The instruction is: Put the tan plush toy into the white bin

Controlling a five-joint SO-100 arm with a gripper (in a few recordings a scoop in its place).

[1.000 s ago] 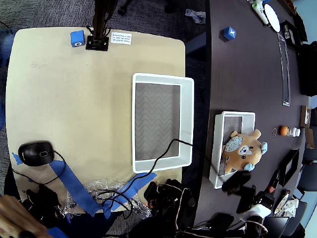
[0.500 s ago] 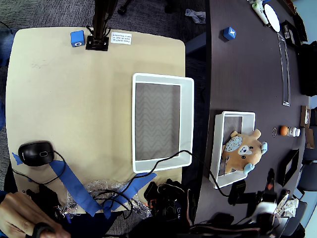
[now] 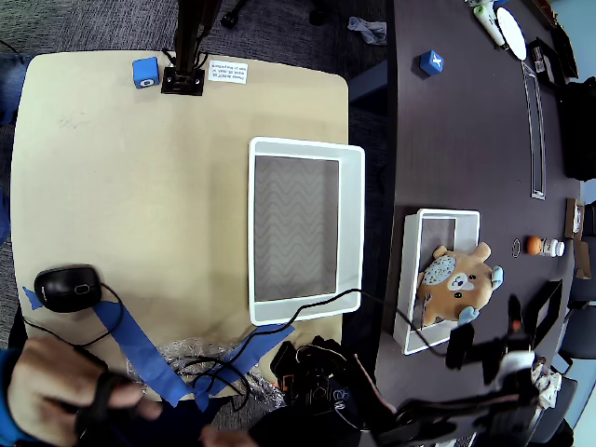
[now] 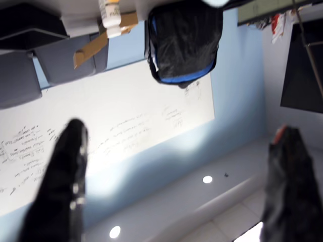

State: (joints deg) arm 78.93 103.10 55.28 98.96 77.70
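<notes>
- Far left of the claw, overhead view, we see a black mouse (image 3: 67, 287) on the beige table (image 3: 130, 177), with blue tape strips (image 3: 140, 349) just below it.
- A person's hand (image 3: 65, 386) sits at the bottom left corner, well apart from the claw.
- Up and well left of the claw, the white bin (image 3: 351, 228) lies on the beige table's right edge, nothing inside it; a black cable (image 3: 307, 296) crosses its lower rim.
- Closer, just up-left of the claw, a smaller white bin (image 3: 410, 279) sits on the dark table (image 3: 466, 140).
- The tan plush toy (image 3: 458, 279) lies in that smaller bin, face up, blue paws toward the claw; the large bin is apart from it, to the left.
- The claw (image 3: 498, 349) hangs below and right of the toy, not touching it, blurred in the overhead view.
- In the wrist view we see the claw (image 4: 176, 196) released, two dark fingers (image 4: 63, 181) spread wide with nothing between them, pointing at a whiteboard (image 4: 116, 136) and a black bag (image 4: 184, 40).
- Up-right of the claw, a small orange object (image 3: 535, 246) stands near the dark table's right edge.
</notes>
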